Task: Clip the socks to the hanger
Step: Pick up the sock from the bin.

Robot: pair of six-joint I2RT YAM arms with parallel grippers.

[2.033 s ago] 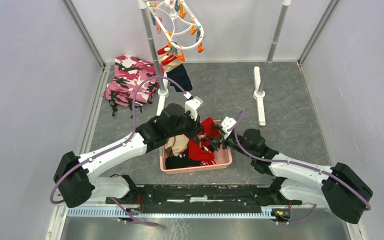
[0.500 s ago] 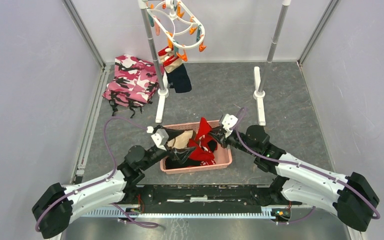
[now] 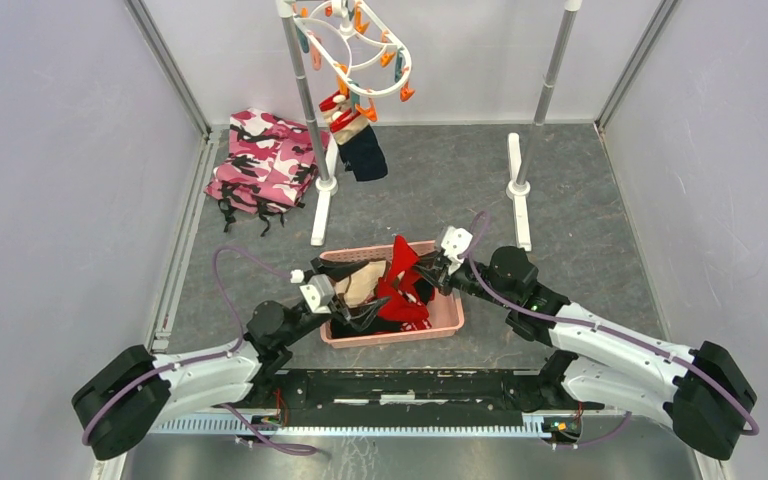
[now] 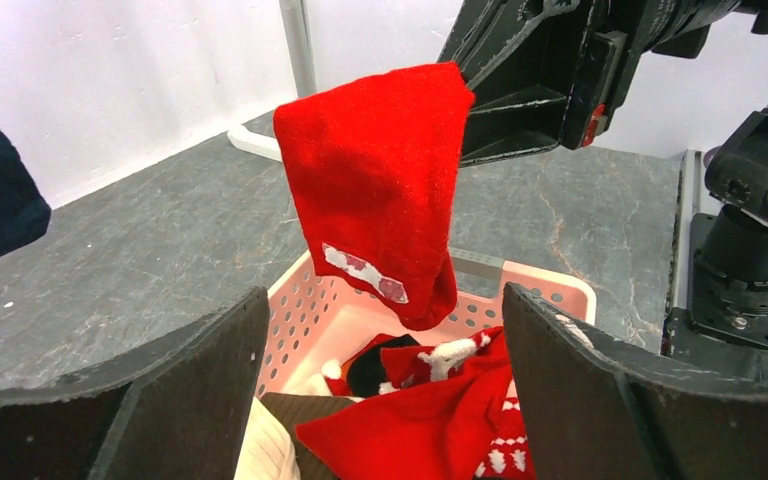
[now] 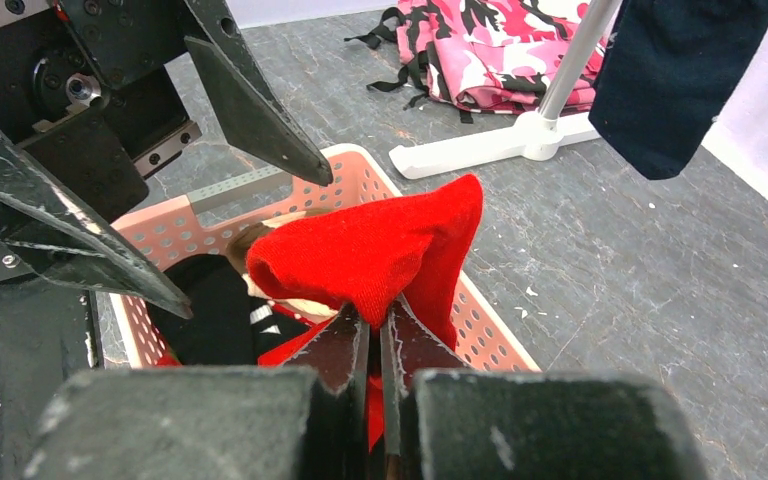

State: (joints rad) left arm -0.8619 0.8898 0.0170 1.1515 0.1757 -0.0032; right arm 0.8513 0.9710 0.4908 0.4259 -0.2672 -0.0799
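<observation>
My right gripper (image 5: 375,325) is shut on a red sock (image 5: 370,245), which hangs from it over the pink basket (image 3: 450,322). In the left wrist view that red sock (image 4: 380,170) shows a white mark and dangles just ahead of my open left gripper (image 4: 385,400). My left gripper (image 3: 356,306) is held above the basket's near-left side with nothing between its fingers. More socks (image 4: 420,430), red, black and beige, lie in the basket. The white hanger (image 3: 360,50) hangs at the back on the rack. A red sock (image 3: 338,108) and a navy sock (image 3: 363,155) are clipped to it.
A folded pink camouflage cloth (image 3: 260,160) lies at the back left. Two grey rack poles (image 3: 305,95) (image 3: 550,65) rise from white feet (image 3: 517,190) behind the basket. Grey enclosure walls stand close on both sides.
</observation>
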